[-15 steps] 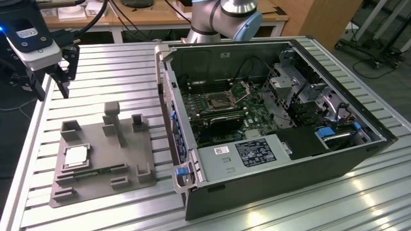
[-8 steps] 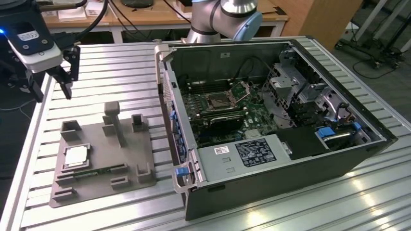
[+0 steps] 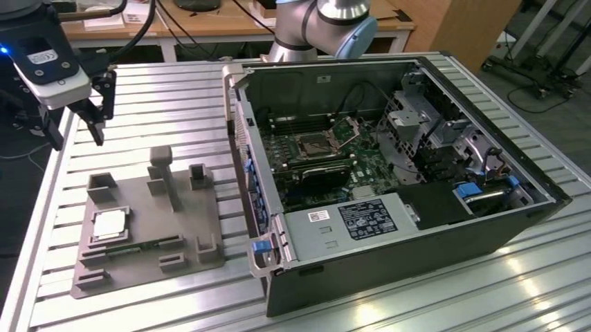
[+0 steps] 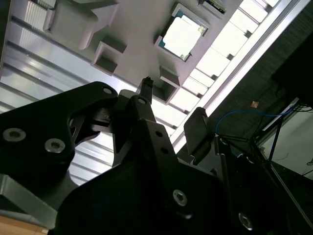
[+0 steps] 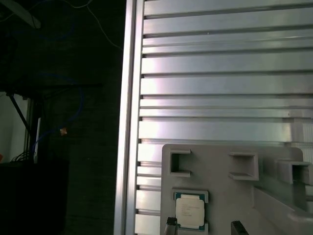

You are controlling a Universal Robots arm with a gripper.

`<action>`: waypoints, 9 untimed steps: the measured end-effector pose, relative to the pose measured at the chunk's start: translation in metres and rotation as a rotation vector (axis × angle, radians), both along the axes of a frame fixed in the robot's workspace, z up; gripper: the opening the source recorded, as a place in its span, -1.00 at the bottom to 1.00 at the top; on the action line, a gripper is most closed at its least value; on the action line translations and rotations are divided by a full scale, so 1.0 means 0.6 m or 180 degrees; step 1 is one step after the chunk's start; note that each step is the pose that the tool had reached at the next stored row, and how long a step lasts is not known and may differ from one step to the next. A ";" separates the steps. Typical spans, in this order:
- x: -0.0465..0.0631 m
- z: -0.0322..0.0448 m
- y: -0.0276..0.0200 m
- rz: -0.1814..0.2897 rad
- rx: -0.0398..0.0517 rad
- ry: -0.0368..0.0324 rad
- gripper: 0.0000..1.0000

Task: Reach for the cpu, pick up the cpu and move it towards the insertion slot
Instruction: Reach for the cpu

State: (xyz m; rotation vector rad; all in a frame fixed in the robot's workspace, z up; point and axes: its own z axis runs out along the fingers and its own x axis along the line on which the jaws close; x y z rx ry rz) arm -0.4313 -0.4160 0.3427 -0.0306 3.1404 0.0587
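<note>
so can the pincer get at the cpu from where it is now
Probably yes: the cpu lies uncovered in the grey tray, and the open pincer hangs above with nothing between them.

The cpu (image 3: 108, 225) lies in the tray (image 3: 138, 266), beside the computer case (image 3: 416, 257).

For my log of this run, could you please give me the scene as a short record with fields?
gripper: open, holding nothing, above the table, apart from the grey tray
cpu: lying flat in the grey tray's square recess
insertion slot: on the motherboard inside the open case
stage: cpu not yet picked up
</note>
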 end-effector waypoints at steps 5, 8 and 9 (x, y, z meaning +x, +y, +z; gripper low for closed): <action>0.000 -0.001 0.0000 0.0000 -0.0001 0.0000 0.06; 0.000 -0.002 0.0000 0.0000 -0.0001 0.0000 0.06; 0.000 -0.003 0.0000 0.0000 -0.0001 -0.0001 0.06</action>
